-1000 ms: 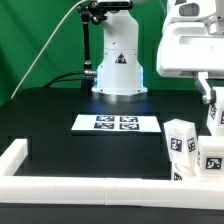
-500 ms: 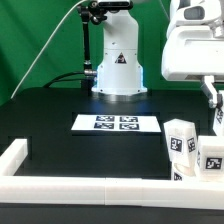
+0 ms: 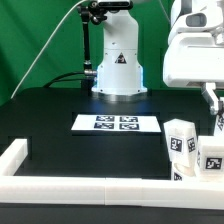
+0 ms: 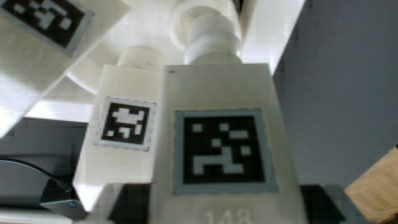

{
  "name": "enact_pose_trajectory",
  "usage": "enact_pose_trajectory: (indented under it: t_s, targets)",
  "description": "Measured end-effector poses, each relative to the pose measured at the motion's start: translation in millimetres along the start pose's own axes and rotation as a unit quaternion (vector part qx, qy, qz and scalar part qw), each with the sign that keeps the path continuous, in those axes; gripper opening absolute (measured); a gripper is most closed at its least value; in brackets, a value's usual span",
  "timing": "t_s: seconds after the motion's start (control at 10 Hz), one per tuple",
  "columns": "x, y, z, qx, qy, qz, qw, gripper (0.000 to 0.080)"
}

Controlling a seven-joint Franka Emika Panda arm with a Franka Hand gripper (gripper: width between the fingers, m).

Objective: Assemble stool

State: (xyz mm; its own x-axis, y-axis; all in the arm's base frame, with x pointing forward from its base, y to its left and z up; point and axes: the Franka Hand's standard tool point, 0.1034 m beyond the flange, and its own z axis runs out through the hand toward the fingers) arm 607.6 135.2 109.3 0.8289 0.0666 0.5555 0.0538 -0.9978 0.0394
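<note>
At the right edge of the exterior view the gripper [image 3: 216,112] hangs low over the parts. In the wrist view we see its jaws drawn tight on a leg [image 4: 221,120], a chunky white plastic block with flat matte faces. The leg's long axis runs straight away from the wrist camera and ends in a round peg [image 4: 208,30]; a black-and-white square tag fills the face toward us. A second leg [image 4: 121,115], tagged alike, sits just beside it. In the exterior view's lower right, an inner leg [image 3: 180,140] and an edge leg [image 3: 211,157] stand upright; neither one is gripped. The marker board [image 3: 117,123] lies mid-frame on the black table [image 3: 50,115].
</note>
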Motion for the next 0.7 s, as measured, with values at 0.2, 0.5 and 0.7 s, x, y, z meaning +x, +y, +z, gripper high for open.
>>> enact_pose_trajectory:
  t_s: [0.2,0.5,0.7]
  targets:
    - [-0.1,0.6,0.2,0.000,0.000,0.000,1.000,0.0338]
    - [-6.4,2.7,5.8,-0.004,-0.002,-0.002,1.000,0.0338]
    - [-6.5,4.2,7.5,-0.006,0.004,-0.003,1.000,0.0338]
